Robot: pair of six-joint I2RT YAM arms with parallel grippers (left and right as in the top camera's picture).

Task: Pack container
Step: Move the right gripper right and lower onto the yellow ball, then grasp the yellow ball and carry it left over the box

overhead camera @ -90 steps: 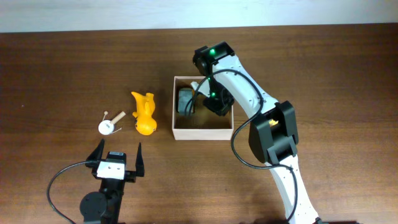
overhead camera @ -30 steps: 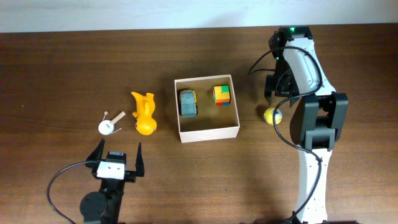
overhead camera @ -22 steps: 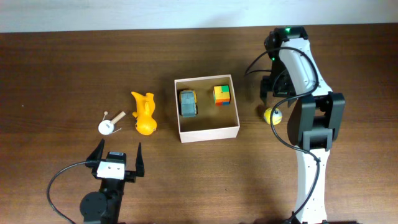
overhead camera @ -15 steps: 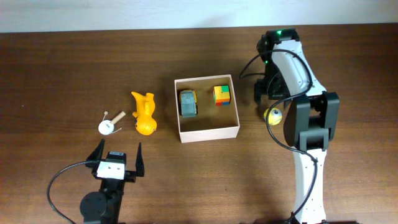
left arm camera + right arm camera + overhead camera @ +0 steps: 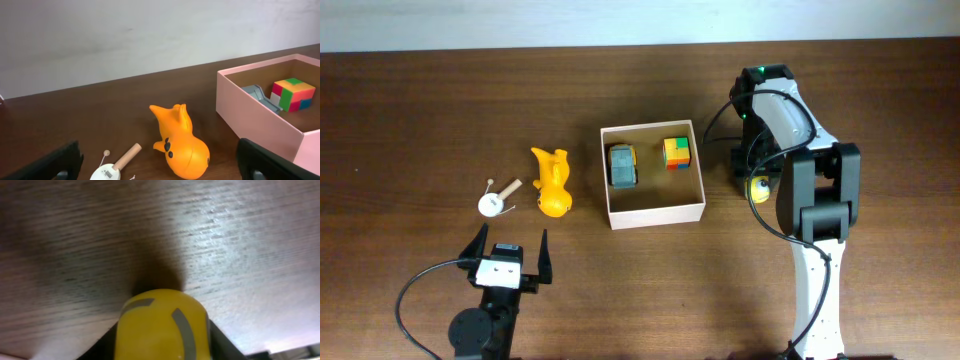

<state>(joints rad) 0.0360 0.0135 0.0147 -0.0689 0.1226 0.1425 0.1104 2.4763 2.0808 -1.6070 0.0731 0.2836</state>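
Overhead view has the square shallow cardboard container (image 5: 658, 213), white walls outside and tan inside, sitting upright around the middle of the dark brown wooden table (image 5: 420, 120). Inside it there's a little grey-green toy car (image 5: 621, 165) on the left side and a multicoloured puzzle cube (image 5: 677, 152) in the far right corner, the two apart from each other. Just off the container's right wall, out on the table, is a small yellow ball with grey markings (image 5: 757, 188). The right gripper (image 5: 162, 350) is down over it, and in the right wrist view the dark fingers (image 5: 107, 342) are on both sides of the ball, closing around it but not gripping it yet. On the other side of the container lies an orange plastic animal-shaped toy (image 5: 552, 185), and further left a small white round gadget with a wooden stick (image 5: 492, 203). The left gripper (image 5: 510, 248) sits near the table's front edge, jaws spread wide, nothing between them.
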